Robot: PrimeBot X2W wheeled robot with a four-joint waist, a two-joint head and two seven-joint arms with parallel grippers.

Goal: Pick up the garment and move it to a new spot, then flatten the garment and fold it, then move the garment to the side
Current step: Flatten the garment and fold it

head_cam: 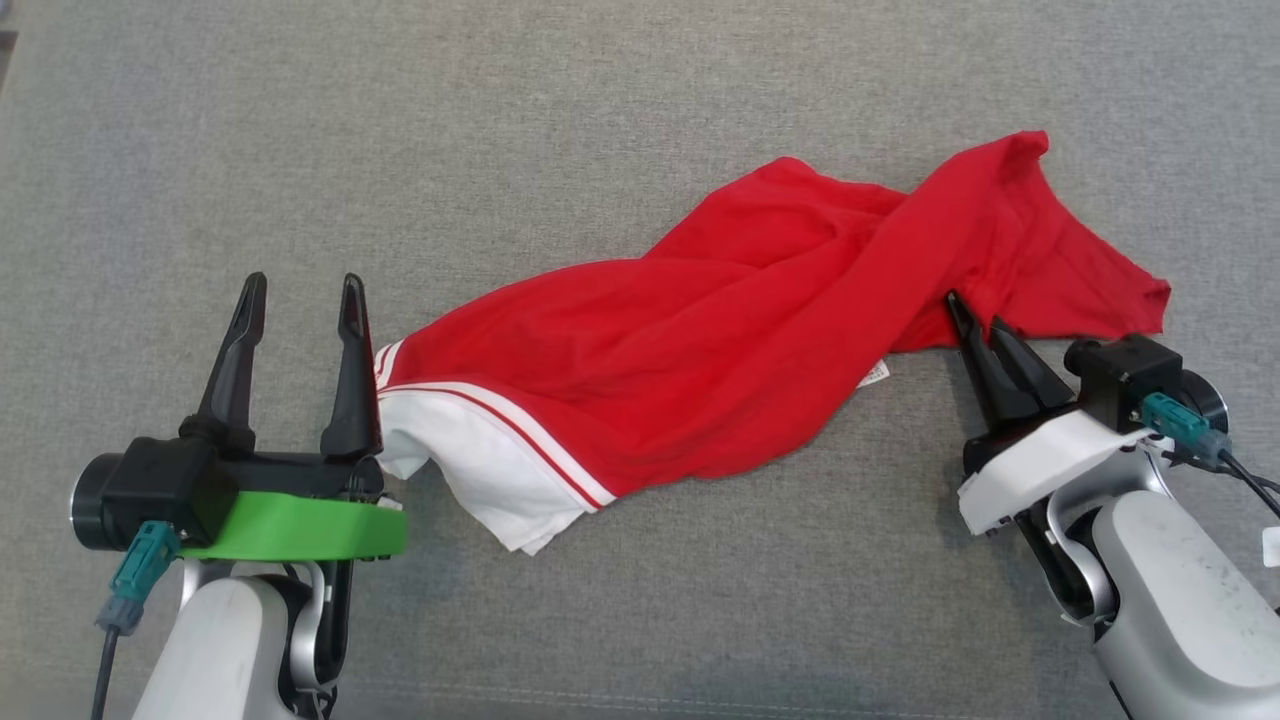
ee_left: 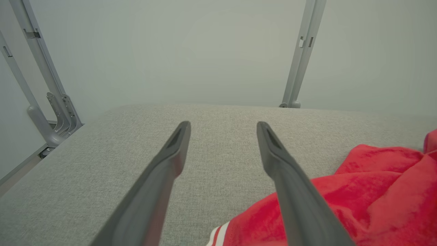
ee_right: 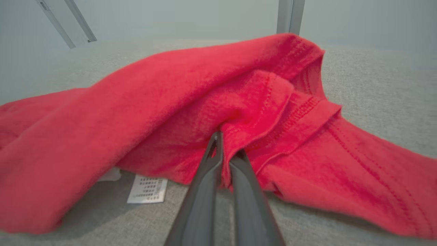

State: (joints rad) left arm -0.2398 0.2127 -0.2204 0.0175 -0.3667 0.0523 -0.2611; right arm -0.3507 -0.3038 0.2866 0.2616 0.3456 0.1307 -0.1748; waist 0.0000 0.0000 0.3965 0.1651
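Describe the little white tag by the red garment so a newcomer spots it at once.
On the grey fabric surface lies a crumpled red cloth garment. A small white printed label pokes from under its near edge, just left of the right gripper pinching the cloth. Unlike the broad white striped band at the other end, it is tiny and printed.

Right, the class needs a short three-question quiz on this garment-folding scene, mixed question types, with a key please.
1. True or false: the left gripper is shut on the red garment.
2. What does the right gripper pinch? A) a fold of red cloth B) a towel C) nothing
3. Fill in: the band at the garment's end beside the left gripper is ____.
Key: 1 false, its fingers stand open beside the cloth; 2 A; 3 white.
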